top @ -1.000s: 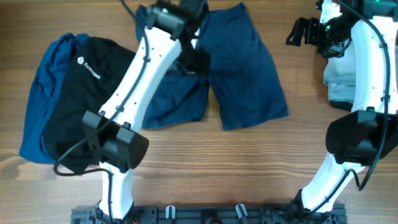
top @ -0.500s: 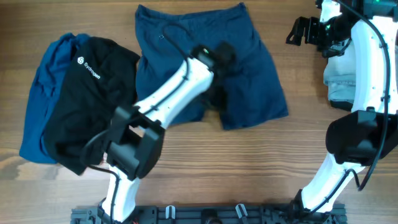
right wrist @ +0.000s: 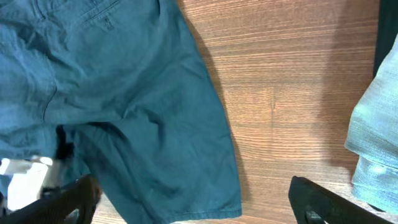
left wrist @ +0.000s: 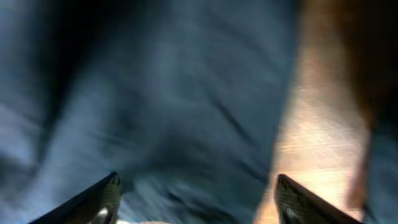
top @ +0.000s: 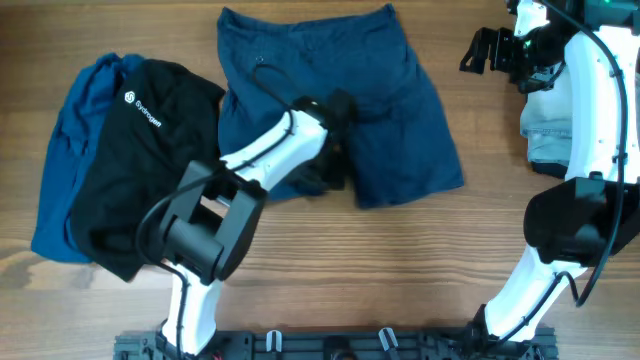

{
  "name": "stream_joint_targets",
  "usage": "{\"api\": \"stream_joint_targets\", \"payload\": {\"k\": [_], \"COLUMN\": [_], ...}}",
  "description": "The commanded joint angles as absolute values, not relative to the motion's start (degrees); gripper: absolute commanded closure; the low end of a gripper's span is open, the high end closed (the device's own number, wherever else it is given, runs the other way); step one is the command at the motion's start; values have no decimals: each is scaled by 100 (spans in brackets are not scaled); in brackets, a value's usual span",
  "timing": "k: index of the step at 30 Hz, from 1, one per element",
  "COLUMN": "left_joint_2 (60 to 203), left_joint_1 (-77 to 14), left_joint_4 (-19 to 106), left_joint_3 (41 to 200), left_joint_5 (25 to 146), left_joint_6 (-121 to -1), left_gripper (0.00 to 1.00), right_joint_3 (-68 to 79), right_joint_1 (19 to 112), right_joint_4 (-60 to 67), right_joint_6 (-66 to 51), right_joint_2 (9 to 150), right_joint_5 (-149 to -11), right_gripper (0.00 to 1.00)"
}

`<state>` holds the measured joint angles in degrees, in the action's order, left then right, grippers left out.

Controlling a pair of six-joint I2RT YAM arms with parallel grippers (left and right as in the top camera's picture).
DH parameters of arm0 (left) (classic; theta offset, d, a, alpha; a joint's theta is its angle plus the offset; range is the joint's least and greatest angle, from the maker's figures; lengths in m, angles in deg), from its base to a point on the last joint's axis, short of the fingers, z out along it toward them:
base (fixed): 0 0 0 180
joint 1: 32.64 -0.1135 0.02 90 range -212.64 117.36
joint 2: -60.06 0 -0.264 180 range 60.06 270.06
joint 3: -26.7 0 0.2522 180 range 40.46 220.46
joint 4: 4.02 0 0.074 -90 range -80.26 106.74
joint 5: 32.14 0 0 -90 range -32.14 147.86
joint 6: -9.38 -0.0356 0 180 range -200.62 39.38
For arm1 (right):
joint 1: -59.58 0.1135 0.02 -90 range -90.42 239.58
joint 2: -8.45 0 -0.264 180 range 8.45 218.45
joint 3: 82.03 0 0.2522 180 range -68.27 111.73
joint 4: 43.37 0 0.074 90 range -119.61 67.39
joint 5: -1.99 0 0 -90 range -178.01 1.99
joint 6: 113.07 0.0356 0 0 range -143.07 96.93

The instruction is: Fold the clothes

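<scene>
Shorts (top: 390, 110) flat on surface (top: 400, 260). Waistband beyond left gripper (top: 322, 176), leg hems toward base, so long axis runs away from base. Left gripper low over inner hem, just beside split between legs. Jaws apart, no cloth visibly pinched; wrist view blurred. Right gripper (top: 475, 52) wide open, empty, well right of shorts. Left arm nearer. Black top (top: 130, 170) and blue garment (top: 65, 150) heaped left of left gripper.

wooden table (top: 400, 270), pale denim (top: 540, 135) far right
</scene>
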<state>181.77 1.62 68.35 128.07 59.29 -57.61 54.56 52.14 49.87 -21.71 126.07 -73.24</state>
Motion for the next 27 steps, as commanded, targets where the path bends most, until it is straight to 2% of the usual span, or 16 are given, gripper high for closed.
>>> {"api": "stream_joint_targets", "payload": {"k": [1, 3, 4, 5, 7, 13, 20, 27], "left_joint_2": [18135, 18135, 18133, 18133, 18133, 18048, 17902, 17322], "left_joint_1": [138, 195, 229, 258, 317, 463, 557, 551], "left_joint_4": [6710, 6669, 6669, 6680, 6745, 7156, 8234, 7803], "left_joint_3": [12665, 12665, 12665, 12665, 12665, 12668, 12672, 12672], "left_joint_5": [6021, 6023, 6034, 6064, 6243, 6987, 7050, 7046], "left_joint_6": [-5790, -5787, -5787, -5785, -5787, -5787, -5781, -5783], "left_gripper": [35, 48, 58, 74, 94, 96, 96, 96], "right_joint_3": [5499, 5499, 5499, 5499, 5499, 5499, 5499, 5499], "right_joint_1": [5212, 5212, 5212, 5212, 5212, 5212, 5212, 5470], "right_joint_4": [4976, 4967, 4956, 4948, 4928, 4906, 4860, 4545], "right_joint_6": [-2249, -2249, -2249, -2247, -2247, -2249, -2252, -2297], "right_joint_2": [12622, 12622, 12622, 12622, 12622, 12622, 12622, 12797], "right_joint_5": [-7287, -7289, -7289, -7289, -7287, -7289, -7276, -6990], "right_gripper": [1, 1, 1, 1, 1, 1, 1, 3]}}
